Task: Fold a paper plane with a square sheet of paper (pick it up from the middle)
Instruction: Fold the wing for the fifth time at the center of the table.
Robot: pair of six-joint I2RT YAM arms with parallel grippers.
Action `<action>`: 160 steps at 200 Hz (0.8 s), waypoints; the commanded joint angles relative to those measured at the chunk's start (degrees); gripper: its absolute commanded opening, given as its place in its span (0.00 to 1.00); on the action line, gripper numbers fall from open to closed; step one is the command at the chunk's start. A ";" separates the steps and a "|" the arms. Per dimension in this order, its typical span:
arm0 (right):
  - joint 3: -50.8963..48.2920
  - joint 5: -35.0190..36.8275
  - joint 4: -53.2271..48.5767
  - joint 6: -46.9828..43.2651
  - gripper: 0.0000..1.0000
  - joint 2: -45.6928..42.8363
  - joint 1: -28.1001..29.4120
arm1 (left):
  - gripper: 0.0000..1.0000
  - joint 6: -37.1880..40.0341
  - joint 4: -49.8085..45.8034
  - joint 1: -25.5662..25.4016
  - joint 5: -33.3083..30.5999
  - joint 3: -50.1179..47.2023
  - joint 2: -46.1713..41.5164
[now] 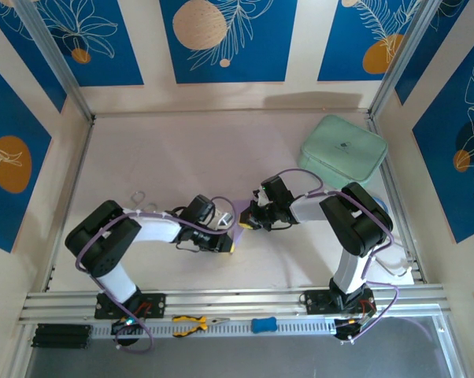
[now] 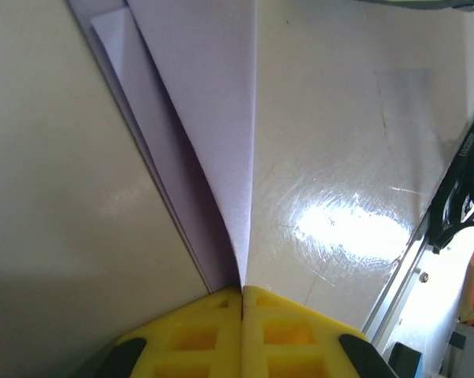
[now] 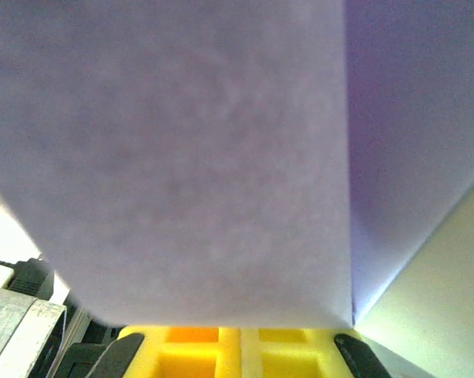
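Status: folding is under way but not finished. The lavender paper (image 2: 213, 118) is no longer a flat square. My left wrist view shows several layers stacked along one long crease, narrowing to a point where they enter my left claw (image 2: 242, 303). That claw's yellow pads are pressed together on the narrow end. My right claw (image 3: 249, 335) is also closed, with a broad panel of the paper rising straight from its pads, so I judge it clamped on the other end. From above, the paper sits between the two claws at mid-desk, held just over the desk (image 1: 166, 157); I cannot tell whether any edge touches the surface. Done, in my judgement: pickup and the early folds. Outstanding: the wings, since I see no finished dart shape, and I cannot count the folds. Clearances: open desk lies to the left and behind the claws. The mint-green case (image 1: 343, 150) sits at the far right, well apart from the paper but near my right elbow's sweep. The near rail (image 1: 237, 298) and the side frame (image 1: 400, 213) limit travel toward me and to the right.
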 commanded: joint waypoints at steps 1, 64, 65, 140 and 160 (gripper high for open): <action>-2.13 6.38 -7.67 0.61 0.05 1.87 -0.40 | 0.00 1.70 -7.68 -1.28 -1.19 -0.70 -0.20; -2.92 6.65 -7.32 0.91 0.05 1.48 -0.39 | 0.01 1.66 -9.45 -2.61 -3.92 -1.53 -0.90; -2.92 6.64 -7.32 0.87 0.05 1.48 -0.39 | 0.01 1.65 -9.46 -2.65 -3.97 -1.50 -0.92; -3.05 6.94 -7.47 0.92 0.05 1.35 -0.41 | 0.00 1.02 -9.36 -3.72 -5.11 -2.78 -2.25; -3.25 7.07 -7.32 0.99 0.05 1.34 -0.43 | 0.03 0.80 -9.16 -3.75 -5.07 -3.21 -2.47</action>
